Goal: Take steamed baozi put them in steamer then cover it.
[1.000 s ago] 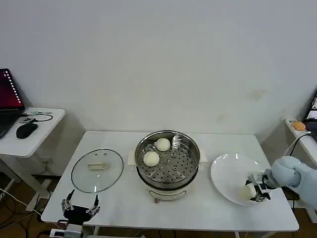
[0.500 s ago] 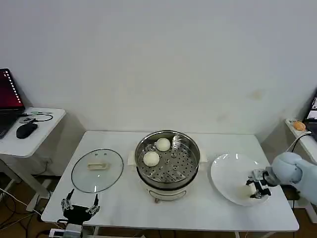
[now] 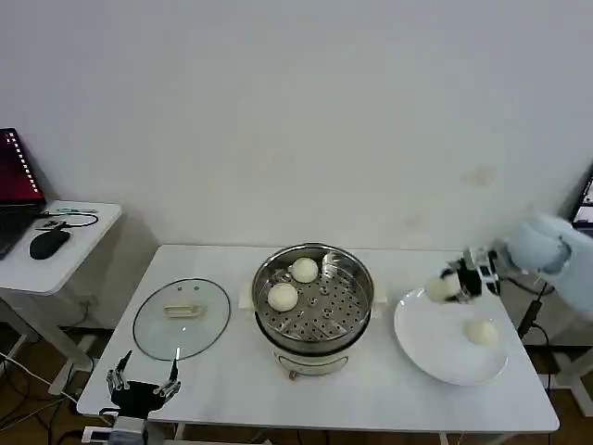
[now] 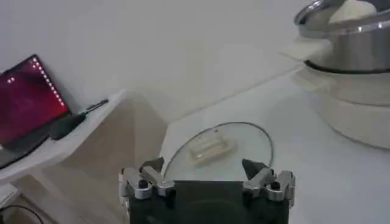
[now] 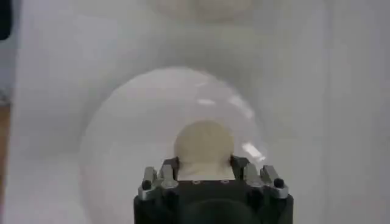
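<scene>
I see a white table (image 3: 232, 371) against a plain white wall (image 3: 296, 111). A white plate (image 3: 435, 348) sits near the table's right edge. Off the table's left side stands a smaller white side table (image 3: 79, 246). A laptop (image 3: 18, 181) with a red-lit screen rests at that side table's left edge, a black mouse (image 3: 48, 243) lies just beside it, and a cable (image 3: 69, 218) runs along the back edge. Another cable (image 3: 528, 320) hangs past the main table's right edge.
</scene>
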